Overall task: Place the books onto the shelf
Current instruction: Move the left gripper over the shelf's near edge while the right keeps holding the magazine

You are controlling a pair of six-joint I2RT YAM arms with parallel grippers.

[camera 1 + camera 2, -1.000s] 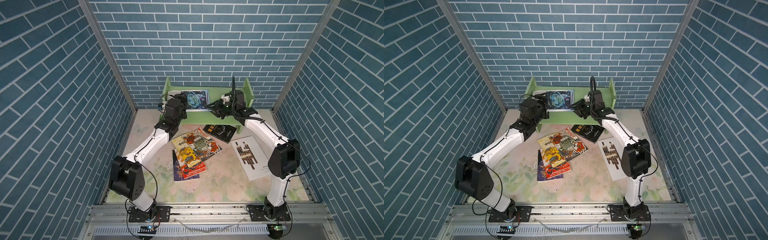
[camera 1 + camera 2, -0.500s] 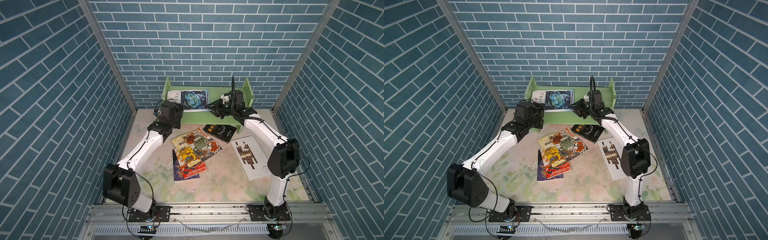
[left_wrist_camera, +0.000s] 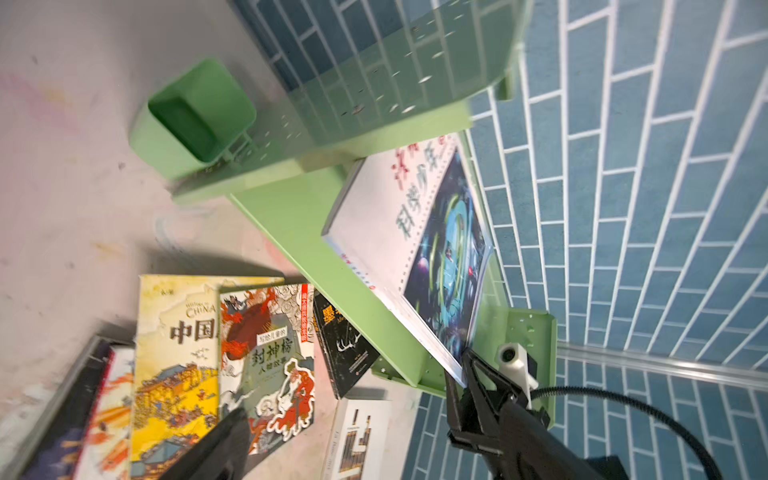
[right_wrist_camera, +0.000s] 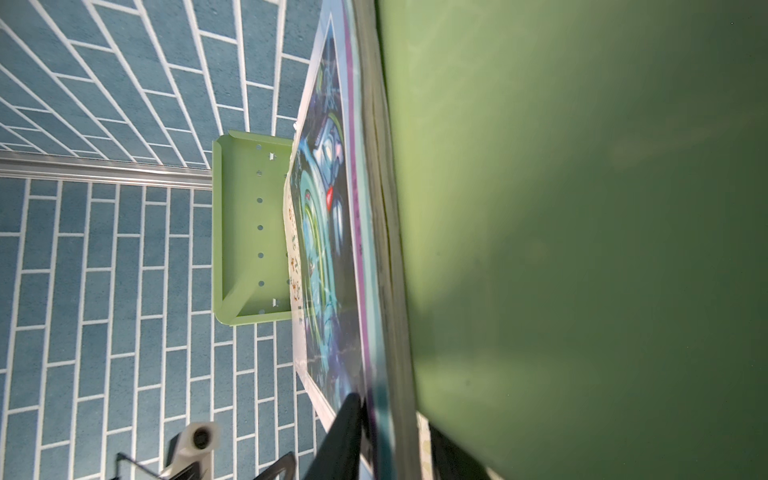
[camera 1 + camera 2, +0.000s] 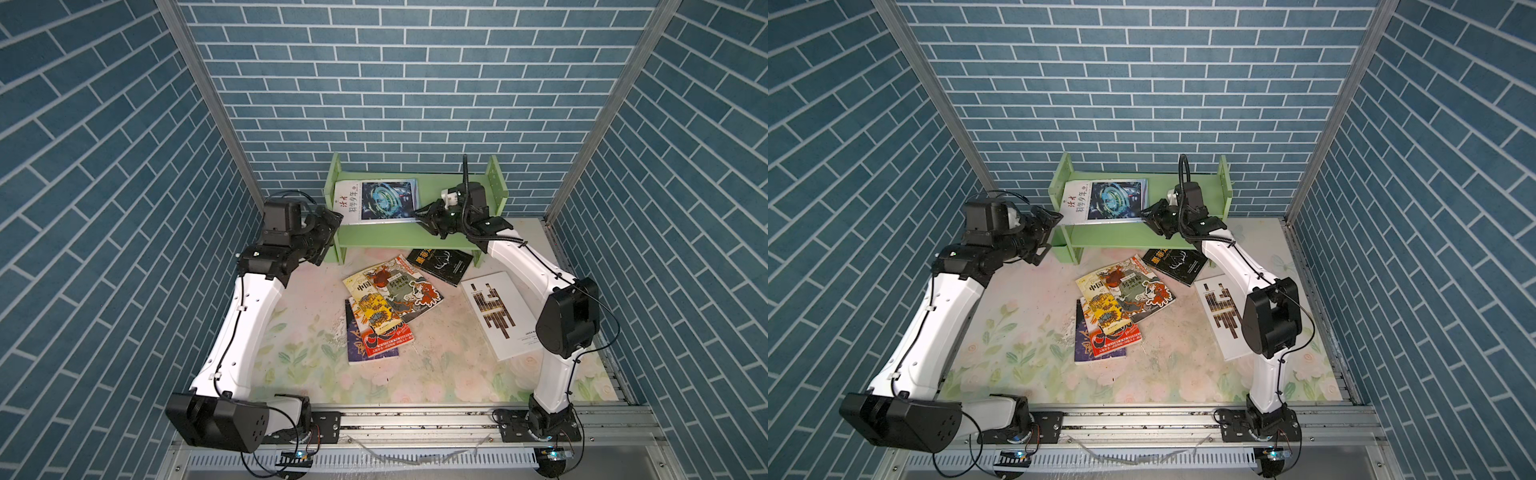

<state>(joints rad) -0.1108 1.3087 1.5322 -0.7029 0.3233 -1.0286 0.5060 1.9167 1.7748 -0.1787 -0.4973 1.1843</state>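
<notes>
**On the shelf's upper tier: one book, right jaws on its corner**

- **Shelf:** The shelf [image 5: 395,240] stands at 12 o'clock on the table [image 5: 299,332], close against the back wall.
- **Book on the shelf:** A blue-and-white book [image 5: 386,199] lies cover-up on the upper tier, toward the 9 o'clock end.
- **Right arm:** The right gripper [image 5: 419,216] reaches in from 3 o'clock. Its jaws are clamped on the front corner of that book at its 3 o'clock end. The left wrist view shows one jaw over the cover and one under the pages.
- **Left arm:** The left gripper [image 5: 328,237] hangs just outside the shelf's 9 o'clock side panel, near its front edge. Its jaws are wide apart, with nothing between them, and they are clear of the book.
- **Centre pile:** Six more books lie flat on the table at 6 o'clock of the shelf, four of them in an overlapping pile.
  - The grey-and-red book [image 5: 409,291] is on top.
  - It overlaps the yellow book [image 5: 370,305].
  - The yellow book lies over a red book [image 5: 388,338].
  - The red book lies over a dark blue book [image 5: 353,347], which is at the bottom.
- **Black book:** The black book [image 5: 442,262] lies by the shelf's 3 o'clock foot, just beside the pile.
- **White book:** The white book [image 5: 496,316], with dark bars, lies at 3 o'clock of the pile and apart from it. One edge is hidden behind the right arm.
- **Green cup:** A green cup [image 3: 195,112] sits against the outer face of the shelf's 9 o'clock side panel, seen in the left wrist view.
</notes>
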